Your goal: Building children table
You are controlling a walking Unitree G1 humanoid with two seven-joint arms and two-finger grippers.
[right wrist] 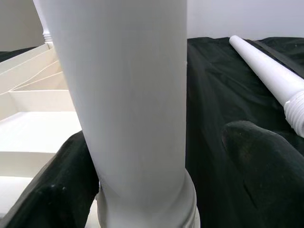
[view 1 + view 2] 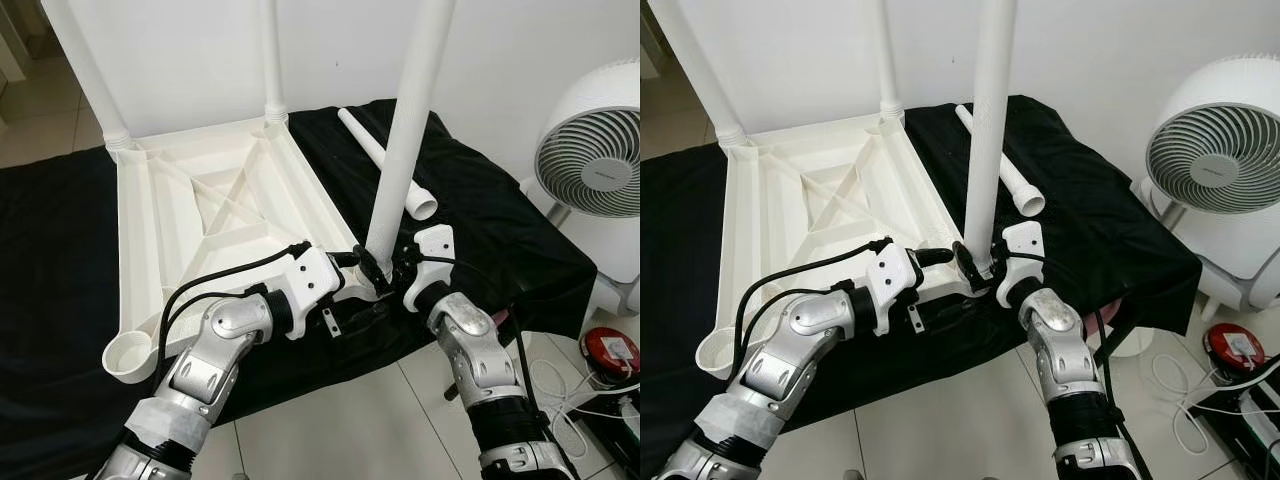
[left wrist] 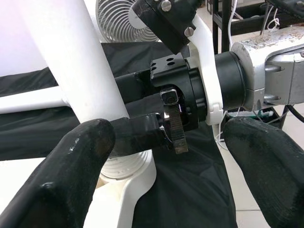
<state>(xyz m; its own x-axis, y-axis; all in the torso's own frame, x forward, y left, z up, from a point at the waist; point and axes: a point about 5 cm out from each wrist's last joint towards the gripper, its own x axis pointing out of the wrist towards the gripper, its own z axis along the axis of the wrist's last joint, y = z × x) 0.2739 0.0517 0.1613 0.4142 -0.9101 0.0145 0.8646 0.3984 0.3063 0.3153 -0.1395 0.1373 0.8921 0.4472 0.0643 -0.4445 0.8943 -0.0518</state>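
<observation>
A white children's table (image 2: 200,210) lies upside down on a black cloth. Two legs stand at its far corners. A third leg (image 2: 405,130) stands upright in the near right corner socket. My right gripper (image 2: 385,268) is open around that leg's base (image 1: 128,95); one finger (image 1: 47,190) touches it, the other (image 1: 266,161) stands apart. My left gripper (image 2: 362,292) is open close beside the same base, its fingers (image 3: 61,180) spread wide around the right gripper's fingers. A loose leg (image 2: 385,160) lies on the cloth behind. The near left socket (image 2: 130,357) holds nothing.
A white fan (image 2: 595,150) stands on the floor to the right. A red round device (image 2: 608,350) and white cables lie on the tiles below it. The cloth-covered surface ends just in front of the table's near edge.
</observation>
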